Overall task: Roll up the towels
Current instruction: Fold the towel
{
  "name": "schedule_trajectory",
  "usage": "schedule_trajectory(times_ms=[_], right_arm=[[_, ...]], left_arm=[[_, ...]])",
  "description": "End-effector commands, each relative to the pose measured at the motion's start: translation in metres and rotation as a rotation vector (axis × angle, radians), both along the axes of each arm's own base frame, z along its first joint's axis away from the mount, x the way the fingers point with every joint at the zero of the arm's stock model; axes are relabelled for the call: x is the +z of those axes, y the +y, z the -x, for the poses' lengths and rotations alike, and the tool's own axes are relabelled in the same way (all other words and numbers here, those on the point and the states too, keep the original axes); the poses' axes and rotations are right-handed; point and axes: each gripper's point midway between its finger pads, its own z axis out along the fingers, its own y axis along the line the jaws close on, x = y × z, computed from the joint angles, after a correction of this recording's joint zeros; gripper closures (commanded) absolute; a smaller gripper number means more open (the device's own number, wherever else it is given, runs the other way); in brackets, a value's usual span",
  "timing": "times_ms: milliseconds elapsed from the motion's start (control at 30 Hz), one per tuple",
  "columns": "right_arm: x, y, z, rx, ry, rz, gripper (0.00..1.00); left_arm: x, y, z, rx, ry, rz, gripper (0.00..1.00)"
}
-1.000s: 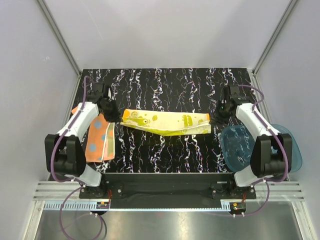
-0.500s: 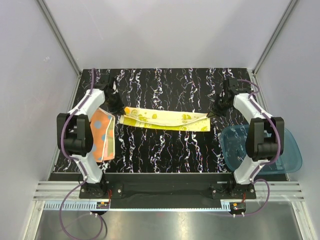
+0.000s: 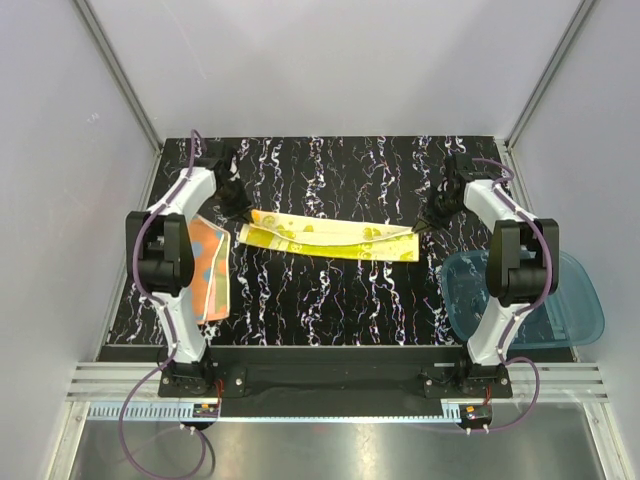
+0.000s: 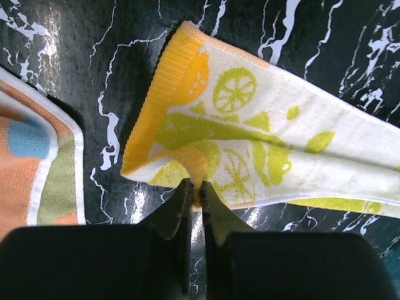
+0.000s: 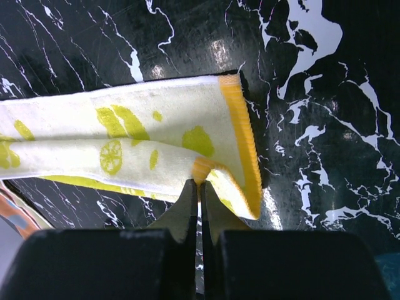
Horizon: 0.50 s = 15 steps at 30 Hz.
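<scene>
Jaws pinched tight at both ends: your left gripper [image 4: 195, 190] has a fold of the yellow towel [image 3: 330, 236] clamped at its left end, and your right gripper [image 5: 199, 187] is nipping the orange-edged hem at the right end. Between them the yellow towel is drawn out long and narrow across the middle of the bench [image 3: 330, 300], folded lengthwise into a strip, not rolled at all yet. So you're at the prep stage for towel 1 of 2, by my reading.

Towel 2, the orange towel [image 3: 207, 270] with blue dots, lies flat at the left side of the bench, just beside your left arm, untouched.

Room check: you've got bare bench in front of and behind the strip, plenty for a roll along its length. Watch the left end, though; the orange towel's corner sits near it. On the right, the blue tray [image 3: 560, 300] hangs off the bench edge, just a small gap from the strip.
</scene>
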Motion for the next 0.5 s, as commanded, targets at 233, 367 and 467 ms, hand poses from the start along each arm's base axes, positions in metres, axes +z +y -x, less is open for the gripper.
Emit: schedule_trajectory(times_ms=[233, 367, 467], right_arm=[[-0.006, -0.015, -0.023, -0.031, 0.025, -0.059, 0.95], [-0.010, -0.014, -0.031, -0.029, 0.035, -0.078, 0.87], [-0.009, -0.013, -0.036, -0.025, 0.035, -0.086, 0.75]], left_arm=[[-0.015, 0.002, -0.030, 0.000, 0.052, -0.004, 1.00], [-0.022, -0.003, -0.040, 0.008, 0.091, 0.048, 0.96], [-0.025, -0.005, -0.047, 0.019, 0.100, 0.087, 0.91]])
